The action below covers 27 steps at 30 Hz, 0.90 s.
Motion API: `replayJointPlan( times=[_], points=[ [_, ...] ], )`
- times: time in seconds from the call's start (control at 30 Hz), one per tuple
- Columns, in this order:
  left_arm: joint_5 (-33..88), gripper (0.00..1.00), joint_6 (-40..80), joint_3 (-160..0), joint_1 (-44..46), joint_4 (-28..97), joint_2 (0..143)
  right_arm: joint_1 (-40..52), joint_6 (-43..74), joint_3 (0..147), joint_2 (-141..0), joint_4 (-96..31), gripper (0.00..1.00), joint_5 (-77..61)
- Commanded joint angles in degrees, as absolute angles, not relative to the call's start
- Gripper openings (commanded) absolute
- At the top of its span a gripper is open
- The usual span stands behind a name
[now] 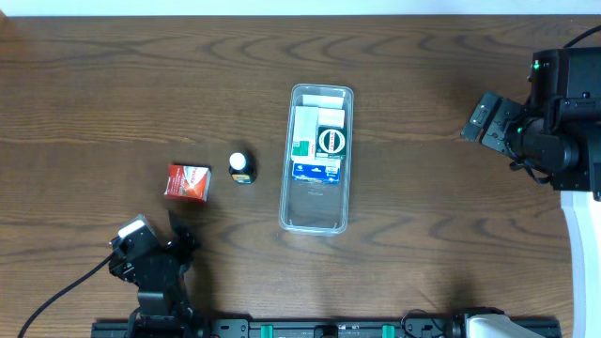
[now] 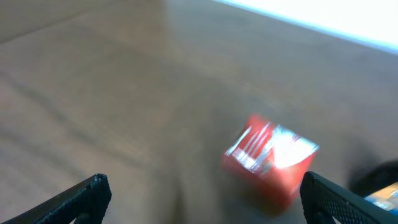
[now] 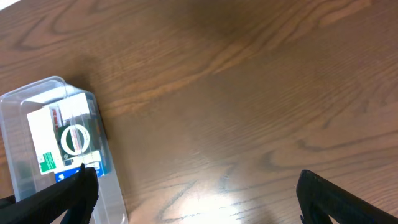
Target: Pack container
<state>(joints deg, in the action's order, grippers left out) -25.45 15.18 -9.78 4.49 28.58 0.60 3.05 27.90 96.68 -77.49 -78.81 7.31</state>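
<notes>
The container (image 1: 318,214), a long clear plastic tray, lies in the middle of the table with a white and green box (image 1: 319,131) and a blue packet (image 1: 315,171) inside. It also shows at the left of the right wrist view (image 3: 18,109). A red box (image 1: 187,181) and a small dark bottle with a white cap (image 1: 242,167) lie to its left. My left gripper (image 1: 178,235) is open and empty, just short of the red box (image 2: 270,160). My right gripper (image 1: 479,120) is open and empty, to the right of the container.
The brown wood table (image 1: 113,94) carries nothing else. The right arm's white link shows at the right edge. A black rail (image 1: 310,329) runs along the front edge.
</notes>
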Motion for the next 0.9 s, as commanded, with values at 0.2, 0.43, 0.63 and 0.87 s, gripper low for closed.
replayJointPlan(
  times=[0.2, 0.43, 0.63, 0.87],
  points=[
    [-18.61, 0.98, 16.16, -15.40, 4.19, 25.36, 8.01, 2.59, 26.94, 96.57, -77.62, -78.94, 0.99, 7.49],
    [-18.44, 0.98, 16.10, -32.51, 4.19, 27.22, 34.11, 2.59, 26.94, 96.57, -77.62, -78.94, 0.99, 7.49],
    [-18.37, 0.98, 15.68, -51.22, 3.36, 38.96, 59.57, 2.59, 26.94, 96.57, -77.62, -78.94, 0.99, 7.49],
    [-10.76, 0.98, 7.84, -59.83, 1.83, 43.46, 78.30, 2.59, 26.94, 96.57, -77.62, -78.96, 0.99, 7.49]
  ],
)
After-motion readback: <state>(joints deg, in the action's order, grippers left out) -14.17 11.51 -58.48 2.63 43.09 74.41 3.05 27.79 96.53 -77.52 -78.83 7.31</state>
